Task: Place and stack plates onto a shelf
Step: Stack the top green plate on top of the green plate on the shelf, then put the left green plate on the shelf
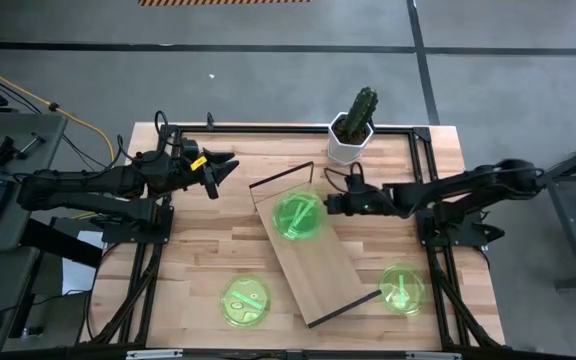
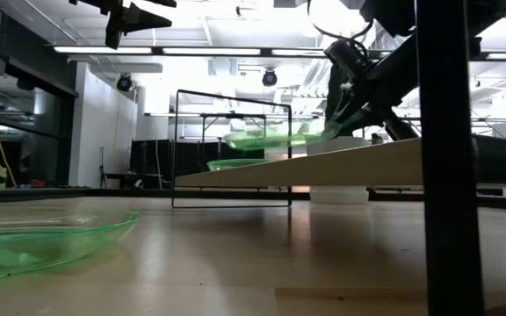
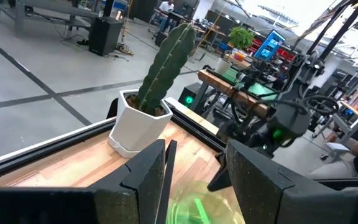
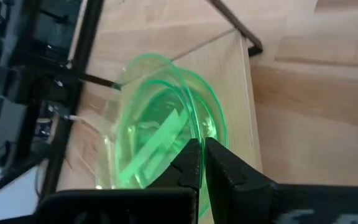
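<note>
The table (image 1: 208,250) carries the shelf (image 1: 313,255), a board running from about 11 to 5 o'clock across the middle. At its 11 o'clock end sits a plate. The right gripper (image 1: 330,204) is pinched narrow on the rim of a second plate at 3 o'clock, holding it tilted above the first. One plate (image 1: 245,301) lies on the table at 7 o'clock, another (image 1: 404,289) at 4 o'clock. The left gripper (image 1: 226,165) hangs at 10 o'clock, fingers parted, holding nothing. The cactus pot (image 1: 352,128) stands at 12.

A translucent green round plate (image 1: 297,215) rests on the long light-wood shelf (image 1: 318,265), another held above it by the right gripper; two lone plates (image 1: 245,300) (image 1: 403,288) lie on the tabletop.
</note>
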You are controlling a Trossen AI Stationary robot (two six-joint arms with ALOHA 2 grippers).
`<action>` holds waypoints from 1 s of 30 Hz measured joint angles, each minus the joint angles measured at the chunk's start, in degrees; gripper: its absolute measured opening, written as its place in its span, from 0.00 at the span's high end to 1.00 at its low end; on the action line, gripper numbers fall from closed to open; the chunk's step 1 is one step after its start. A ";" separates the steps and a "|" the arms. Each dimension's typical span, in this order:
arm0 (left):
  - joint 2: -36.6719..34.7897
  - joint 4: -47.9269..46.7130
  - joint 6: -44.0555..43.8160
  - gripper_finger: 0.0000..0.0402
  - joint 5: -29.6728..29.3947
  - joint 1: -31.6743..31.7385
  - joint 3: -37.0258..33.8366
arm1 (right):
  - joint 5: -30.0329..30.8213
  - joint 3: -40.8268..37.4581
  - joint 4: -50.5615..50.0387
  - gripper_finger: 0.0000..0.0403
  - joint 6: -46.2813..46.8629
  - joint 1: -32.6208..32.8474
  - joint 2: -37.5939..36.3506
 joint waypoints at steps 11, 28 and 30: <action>-0.02 0.02 0.59 0.60 0.00 0.00 0.00 | 1.77 7.54 -2.63 1.00 -1.63 0.91 9.81; -0.02 -0.08 0.52 0.60 4.21 -0.09 0.00 | -4.46 8.51 -14.72 0.50 -13.27 -3.40 -0.50; 0.00 -0.24 0.52 0.60 4.19 -0.09 0.00 | -4.70 8.51 -20.15 0.45 -14.77 -4.19 -4.69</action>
